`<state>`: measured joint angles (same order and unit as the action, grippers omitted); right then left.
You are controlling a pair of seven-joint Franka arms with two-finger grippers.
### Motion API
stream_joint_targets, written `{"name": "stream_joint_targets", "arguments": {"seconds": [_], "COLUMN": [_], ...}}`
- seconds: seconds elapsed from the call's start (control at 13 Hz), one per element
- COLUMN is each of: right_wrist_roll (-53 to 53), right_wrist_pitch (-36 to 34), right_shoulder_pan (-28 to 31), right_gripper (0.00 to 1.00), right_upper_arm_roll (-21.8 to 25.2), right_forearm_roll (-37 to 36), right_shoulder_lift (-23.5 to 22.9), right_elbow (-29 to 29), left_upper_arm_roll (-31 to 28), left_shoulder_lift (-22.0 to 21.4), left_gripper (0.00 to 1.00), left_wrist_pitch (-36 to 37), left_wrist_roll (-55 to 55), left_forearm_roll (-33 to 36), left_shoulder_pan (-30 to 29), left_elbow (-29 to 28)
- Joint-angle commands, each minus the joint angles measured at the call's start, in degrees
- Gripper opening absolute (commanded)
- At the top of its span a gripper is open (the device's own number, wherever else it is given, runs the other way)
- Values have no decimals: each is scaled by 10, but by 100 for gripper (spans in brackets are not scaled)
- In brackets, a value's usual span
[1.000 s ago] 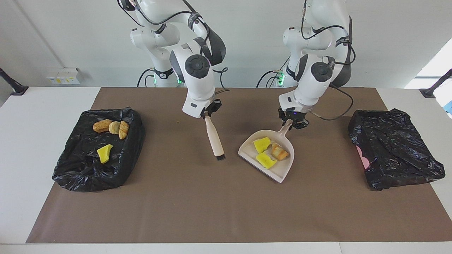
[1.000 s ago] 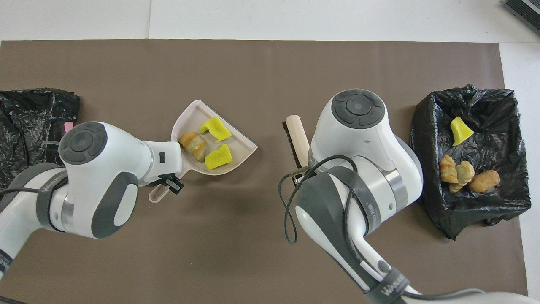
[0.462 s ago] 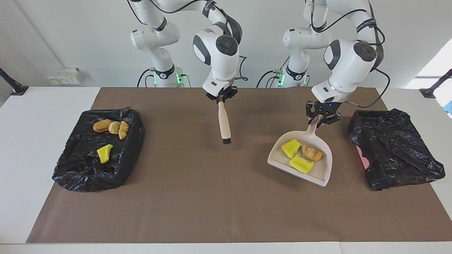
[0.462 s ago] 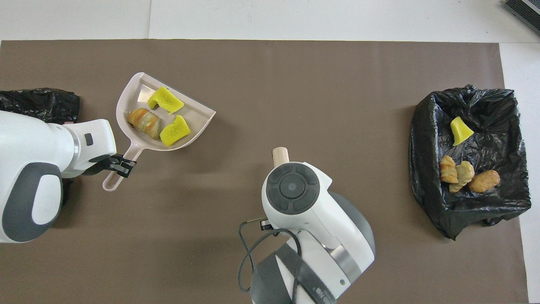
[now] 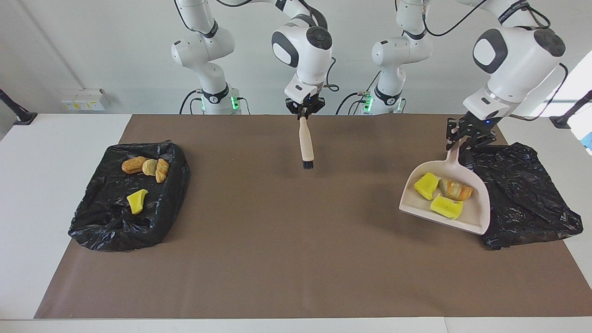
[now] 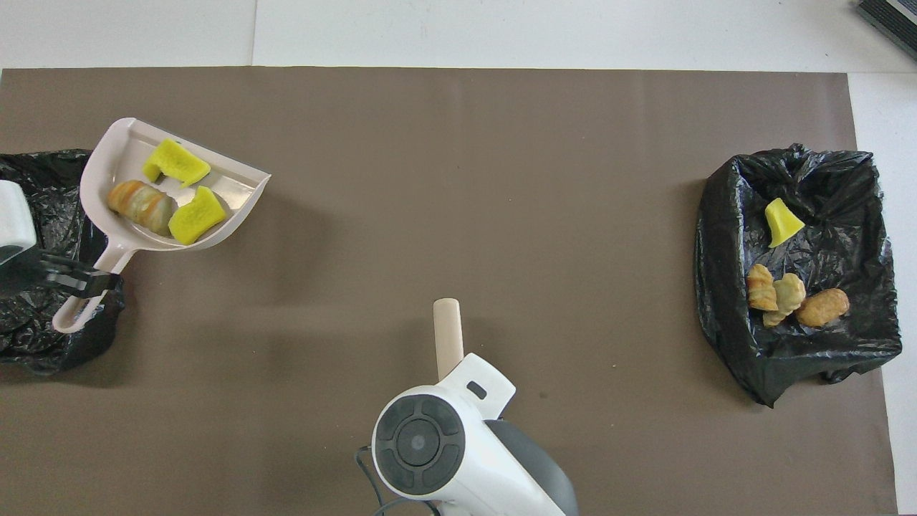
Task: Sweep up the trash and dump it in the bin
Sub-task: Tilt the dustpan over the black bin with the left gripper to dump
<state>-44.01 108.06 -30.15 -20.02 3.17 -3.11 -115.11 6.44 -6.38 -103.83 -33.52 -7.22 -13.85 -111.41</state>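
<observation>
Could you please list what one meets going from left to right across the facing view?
Bin holding trash → brush held up by the right gripper → dustpan with three lumps, held by the left gripper → second black bin.

We see three pieces of trash [image 5: 443, 194] in a pale dustpan [image 5: 467, 219] raised beside an open black-lined bin [image 5: 522, 194]: two yellow chunks and one striped bread roll. Four more pieces [image 5: 143, 173], three bread-like and one yellow, lie in another open black-lined bin [image 5: 111, 222].

My facing camera looks across the brown mat [image 5: 259, 259] toward both bases; my overhead looks steeply down on it; both cover most of the mat.
</observation>
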Motion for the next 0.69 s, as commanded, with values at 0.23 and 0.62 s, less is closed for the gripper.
{"name": "stream_joint_targets", "arguments": {"seconds": [0.23, 0.62], "right_wrist_roll": [-70, -97], "right_wrist_pitch": [81, 93], "right_shoulder_pan": [-60, -69], "right_gripper": [0, 99], "right_upper_arm_roll": [1, 2], "right_forearm_roll": [-4, -12], "right_shoulder_lift": [-82, -93], "right_elbow": [3, 2], "left_upper_arm_roll": [-30, -100], "left_shoulder_lift": [4, 127], "left_gripper": [0, 0], "left_wrist_pitch": [29, -65], "left_wrist_roll": [-307, -514], "left_forearm_roll": [0, 111], "left_shoulder_pan": [-161, -168], "left_elbow": [38, 169]}}
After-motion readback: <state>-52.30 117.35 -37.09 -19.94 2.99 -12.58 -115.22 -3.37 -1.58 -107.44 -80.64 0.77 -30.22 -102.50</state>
